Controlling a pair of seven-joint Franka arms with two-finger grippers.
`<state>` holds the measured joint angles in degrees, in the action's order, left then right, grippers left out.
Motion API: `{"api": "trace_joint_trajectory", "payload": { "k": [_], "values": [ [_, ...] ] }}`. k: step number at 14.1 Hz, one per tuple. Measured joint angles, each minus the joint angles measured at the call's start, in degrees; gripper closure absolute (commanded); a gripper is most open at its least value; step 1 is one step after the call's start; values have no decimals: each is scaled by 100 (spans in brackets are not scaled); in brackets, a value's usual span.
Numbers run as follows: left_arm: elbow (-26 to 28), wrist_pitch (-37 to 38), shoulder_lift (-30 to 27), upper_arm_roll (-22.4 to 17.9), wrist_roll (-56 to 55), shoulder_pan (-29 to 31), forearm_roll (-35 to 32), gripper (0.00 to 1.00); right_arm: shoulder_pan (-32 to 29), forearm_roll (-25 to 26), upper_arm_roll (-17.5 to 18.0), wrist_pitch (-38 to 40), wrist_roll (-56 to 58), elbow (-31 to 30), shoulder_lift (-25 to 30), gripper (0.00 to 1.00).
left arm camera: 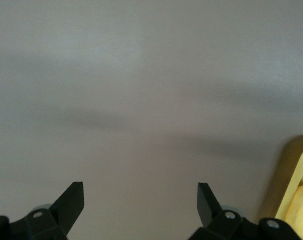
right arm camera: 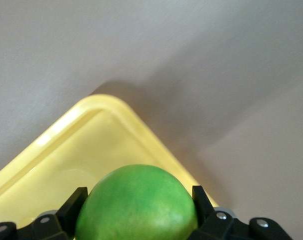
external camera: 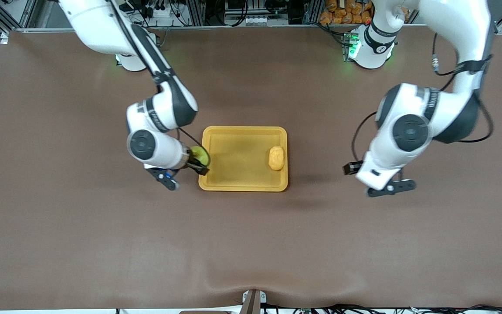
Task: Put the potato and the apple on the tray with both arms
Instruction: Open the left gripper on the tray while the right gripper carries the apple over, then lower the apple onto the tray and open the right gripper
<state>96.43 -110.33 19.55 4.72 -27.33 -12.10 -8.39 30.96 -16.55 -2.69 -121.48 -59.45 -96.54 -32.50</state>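
Grasping the apple (right arm camera: pixel 137 205) over the tray (external camera: pixel 242 183) rim, right hand (external camera: pixel 192 163), left hand (left arm camera: pixel 140 207) released beside tray

The right arm partly hides the apple (external camera: pixel 199 155).

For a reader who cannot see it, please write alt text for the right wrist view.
The right tool grips a green apple over a corner of the yellow tray, which lies on a brown table.
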Motion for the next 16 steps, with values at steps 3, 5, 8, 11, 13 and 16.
{"api": "trace_joint_trajectory", "payload": {
  "k": [3,5,8,11,13,16],
  "values": [
    [293,87,-445,12,681,338,86,0,209,0,-4,-195,-254,245,-392,100],
    [393,324,-691,13,1226,537,96,0,259,0,-4,-233,-292,256,-501,100],
    [412,683,-1000,13,2028,770,103,0,308,1,-5,-233,-292,239,-565,100],
    [330,926,-1308,23,2270,793,104,0,396,2,-7,-329,-298,117,-583,100],
    [63,1286,-1419,67,2273,771,106,0,420,2,-8,-455,-299,-3,-589,100],
    [-208,1591,-1634,205,2273,755,109,0,428,3,-9,-483,-299,-74,-592,17]
  ]
}}
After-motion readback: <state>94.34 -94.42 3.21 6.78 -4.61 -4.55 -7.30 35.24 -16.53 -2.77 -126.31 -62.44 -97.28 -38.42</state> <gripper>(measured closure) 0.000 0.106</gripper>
